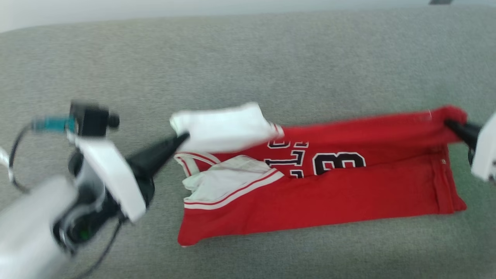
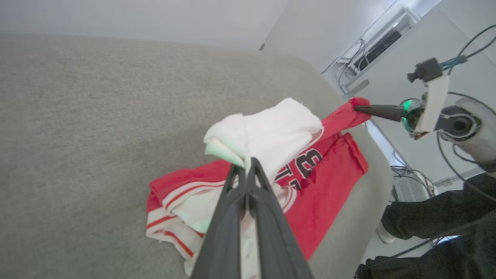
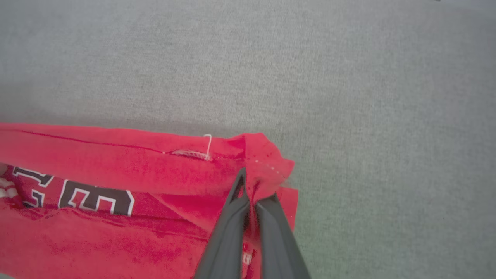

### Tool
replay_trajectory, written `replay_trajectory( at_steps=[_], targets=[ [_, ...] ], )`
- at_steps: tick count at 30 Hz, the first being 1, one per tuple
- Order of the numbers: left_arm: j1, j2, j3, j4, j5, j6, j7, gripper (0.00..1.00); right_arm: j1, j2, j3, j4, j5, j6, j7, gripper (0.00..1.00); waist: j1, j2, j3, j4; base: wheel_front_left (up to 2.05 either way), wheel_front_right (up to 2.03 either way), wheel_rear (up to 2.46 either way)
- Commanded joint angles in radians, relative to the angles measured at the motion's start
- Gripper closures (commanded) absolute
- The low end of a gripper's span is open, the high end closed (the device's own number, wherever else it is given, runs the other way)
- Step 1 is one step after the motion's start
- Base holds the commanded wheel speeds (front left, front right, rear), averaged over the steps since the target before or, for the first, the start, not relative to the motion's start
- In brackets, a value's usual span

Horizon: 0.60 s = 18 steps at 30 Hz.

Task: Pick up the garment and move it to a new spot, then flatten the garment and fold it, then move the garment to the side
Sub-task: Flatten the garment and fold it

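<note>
Left claw (image 1: 185,135), right claw (image 1: 447,123): two, pinching one garment (image 1: 329,193).

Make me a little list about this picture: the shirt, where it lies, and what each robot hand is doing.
shirt: red with white sleeves and black print, partly folded over itself
place: grey fabric surface
left gripper: shut on a white sleeve, held raised
right gripper: shut on the red hem corner at the other end
state: one edge stretched between the grippers, the rest resting on the surface
</note>
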Motion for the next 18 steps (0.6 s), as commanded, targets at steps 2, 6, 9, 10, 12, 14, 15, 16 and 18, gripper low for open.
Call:
replay_trajectory(
  at_steps=[2,6,9,10,12,14,15,16,18],
  targets=[
    [0.076,0.018,-0.008,-0.054,0.007,0.020,-0.053,1.00,0.082,-0.014,-0.036,-0.042,0.002,0.000,-0.016,1.00,0.0000,0.0000,-0.014,0.020,0.00,0.00,0.00],
    [0.177,0.035,-0.027,-0.106,0.014,0.054,-0.122,1.00,0.197,-0.011,-0.116,-0.092,-0.015,0.000,-0.030,1.00,0.0000,0.0000,-0.002,0.021,0.00,0.00,0.00],
    [0.220,0.036,-0.047,-0.093,0.029,0.072,-0.143,1.00,0.251,0.013,-0.172,-0.114,-0.035,0.000,-0.028,1.00,0.0000,0.0000,0.014,0.020,0.00,0.00,0.00],
    [0.226,0.032,-0.055,-0.083,0.041,0.076,-0.144,1.00,0.262,0.021,-0.186,-0.120,-0.044,0.000,-0.023,1.00,0.0000,0.0000,0.020,0.019,0.00,0.00,0.00],
    [0.234,0.011,-0.060,-0.056,0.034,0.077,-0.152,1.00,0.274,0.043,-0.218,-0.120,-0.057,0.000,-0.019,1.00,0.0000,0.0000,0.031,0.016,0.00,0.00,0.00],
    [0.226,-0.007,-0.072,-0.019,0.054,0.076,-0.152,1.00,0.277,0.068,-0.240,-0.111,-0.073,0.000,-0.017,1.00,0.0000,0.0000,0.041,0.013,0.00,0.00,0.00],
    [0.224,-0.023,-0.073,-0.001,0.051,0.071,-0.156,1.00,0.276,0.084,-0.249,-0.107,-0.079,0.000,-0.014,1.00,0.0000,0.0000,0.045,0.012,0.00,0.00,0.00],
    [0.218,-0.036,-0.075,0.017,0.053,0.067,-0.156,1.00,0.273,0.097,-0.256,-0.103,-0.086,0.000,-0.012,1.00,0.0000,0.0000,0.049,0.011,0.00,0.00,0.00],
    [0.205,-0.056,-0.083,0.059,0.070,0.063,-0.152,1.00,0.265,0.116,-0.266,-0.089,-0.104,0.000,-0.013,1.00,0.0000,0.0000,0.057,0.008,0.00,0.00,0.00]
  ],
)
